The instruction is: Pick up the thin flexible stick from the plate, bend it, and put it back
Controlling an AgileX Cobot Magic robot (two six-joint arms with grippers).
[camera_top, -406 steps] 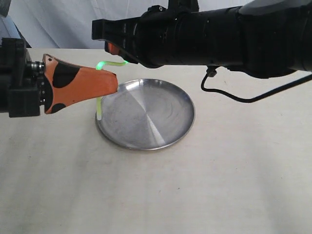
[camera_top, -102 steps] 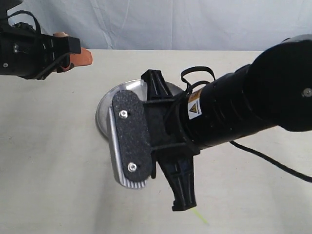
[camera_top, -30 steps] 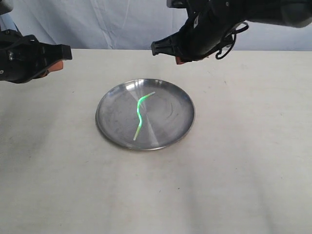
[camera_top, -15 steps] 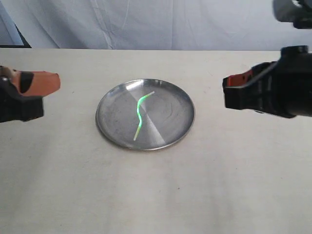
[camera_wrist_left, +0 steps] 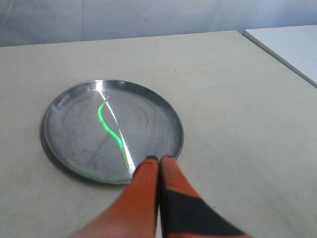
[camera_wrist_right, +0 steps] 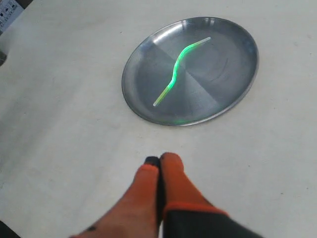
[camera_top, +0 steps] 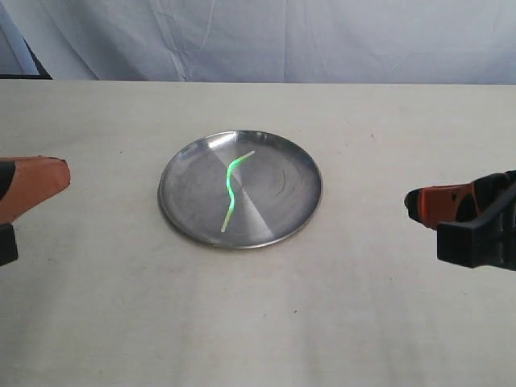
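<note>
Exterior view, wavy stick (camera_top: 232, 190) inside plate (camera_top: 284, 193), left claw (camera_wrist_left: 158, 159), right claw (camera_wrist_right: 159, 159) both closed, empty

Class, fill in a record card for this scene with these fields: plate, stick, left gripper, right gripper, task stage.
plate: shiny steel, flat on the table
stick: wavy, glowing green, lying inside the plate
left gripper: shut, empty, clear of the plate, left in the exterior view
right gripper: shut, empty, clear of the plate, on the right
task stage: stick bent and on the plate; nothing held

plate (camera_top: 284, 197): shiny metal (faint scratches) | stick (camera_top: 229, 184): smooth plastic, probably | table (camera_top: 363, 306): matt
</note>
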